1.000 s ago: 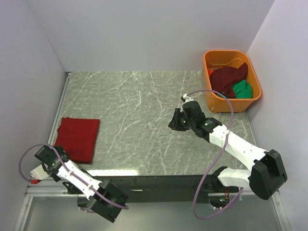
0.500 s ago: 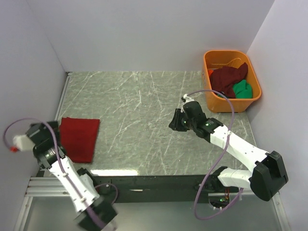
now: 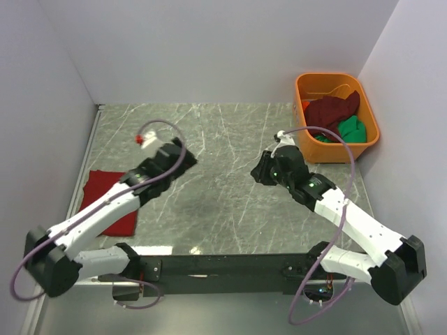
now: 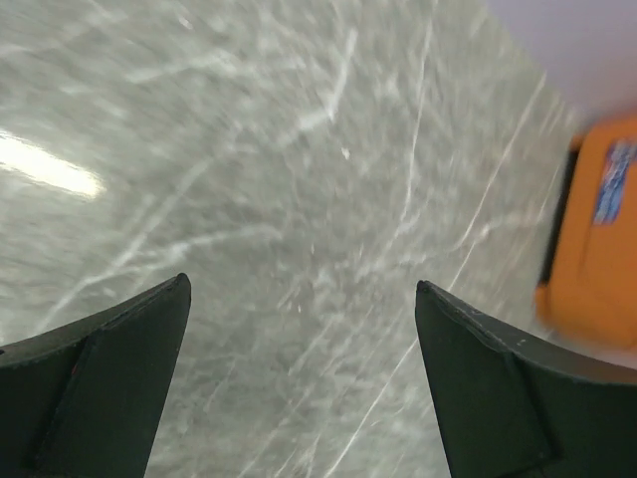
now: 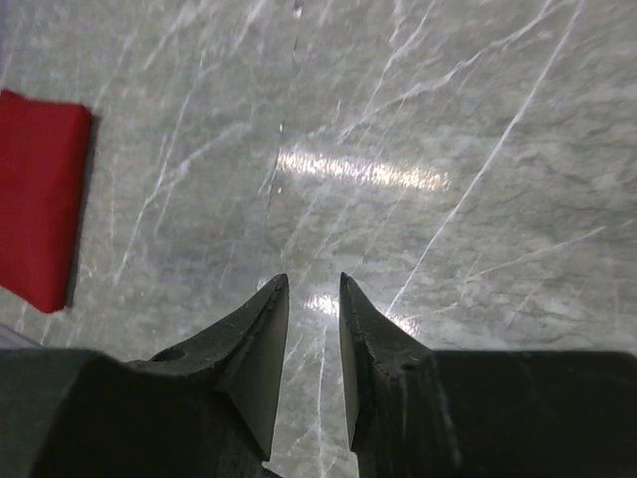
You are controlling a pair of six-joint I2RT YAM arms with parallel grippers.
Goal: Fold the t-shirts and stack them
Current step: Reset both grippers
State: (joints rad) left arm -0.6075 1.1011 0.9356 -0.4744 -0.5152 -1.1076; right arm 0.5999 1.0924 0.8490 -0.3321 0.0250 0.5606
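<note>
A bright red t-shirt (image 3: 115, 192) lies folded flat at the table's left edge, partly under my left forearm; it also shows in the right wrist view (image 5: 40, 194). A dark maroon t-shirt (image 3: 332, 112) and a green t-shirt (image 3: 353, 130) lie crumpled in the orange tub (image 3: 328, 152). My left gripper (image 3: 184, 155) hangs above the table left of centre, jaws wide open and empty (image 4: 304, 289). My right gripper (image 3: 258, 172) hangs over the table's middle right, empty, with only a narrow gap between its jaws (image 5: 314, 284).
The marble table (image 3: 209, 132) is walled at the back, left and right. The orange tub stands in the far right corner and shows blurred at the right edge of the left wrist view (image 4: 597, 229). Purple cables loop off both arms.
My left arm has swung from the near left corner up and out over the table, past the red shirt. My right gripper has shifted slightly right.
</note>
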